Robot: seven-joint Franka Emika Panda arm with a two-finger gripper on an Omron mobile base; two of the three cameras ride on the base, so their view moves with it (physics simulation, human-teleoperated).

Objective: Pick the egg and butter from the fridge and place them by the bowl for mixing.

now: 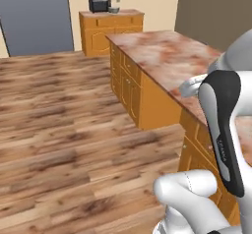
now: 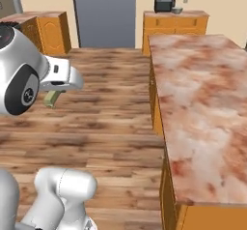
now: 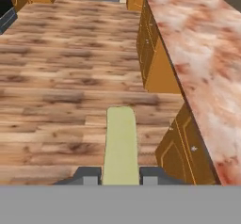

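Observation:
My gripper [image 3: 120,177] is shut on the butter [image 3: 120,143], a pale olive-yellow block that sticks out forward between the two dark fingertips. In the right base view the butter [image 2: 50,99] hangs under the white hand, above the wooden floor and left of the island. A small grey bowl [image 1: 113,10] sits beside the microwave on the far counter, and shows again as the bowl [image 2: 176,10] in the right base view. The egg is out of view. A tall grey panel [image 2: 103,14] stands at the far wall; I cannot tell whether it is the fridge.
A long island with a reddish marble top [image 2: 202,93] and orange cabinet fronts [image 3: 155,53] runs along the right. A black microwave [image 1: 99,4] stands on the far orange counter. Wooden floor [image 1: 59,130] spreads wide to the left of the island.

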